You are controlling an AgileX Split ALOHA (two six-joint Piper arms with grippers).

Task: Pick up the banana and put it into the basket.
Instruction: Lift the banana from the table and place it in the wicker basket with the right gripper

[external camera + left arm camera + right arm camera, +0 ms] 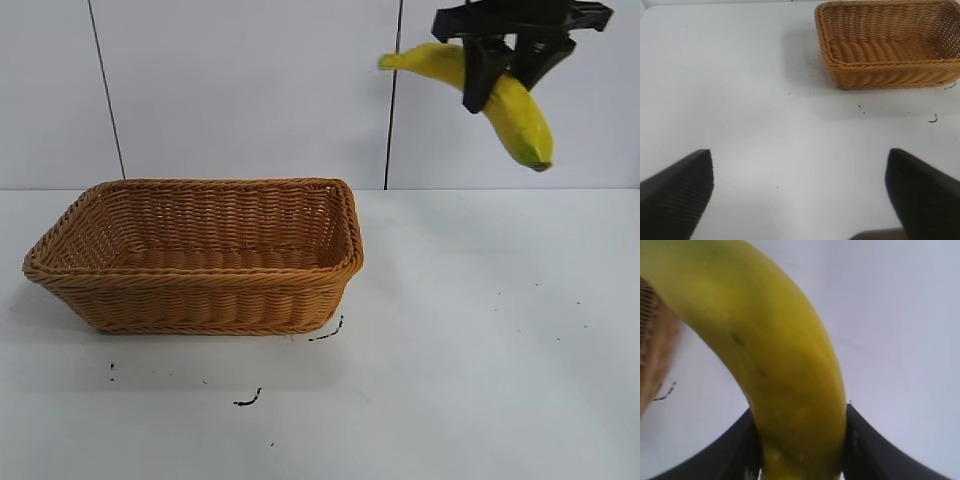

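Note:
The yellow banana [515, 108] hangs high in the air at the upper right, tilted with its greenish tip down. My right gripper [508, 70] is shut on its middle; in the right wrist view the banana [775, 355] fills the space between the two black fingers [735, 450]. The tan wicker basket [200, 300] sits on the table at the left, empty, well left of and below the banana. It also shows in the left wrist view [890, 75] and at the edge of the right wrist view [652, 355]. My left gripper [800, 185] is open and empty over bare table, away from the basket.
The white table [480, 350] carries a few small black marks [248, 400] in front of the basket. A white wall with dark vertical seams stands behind.

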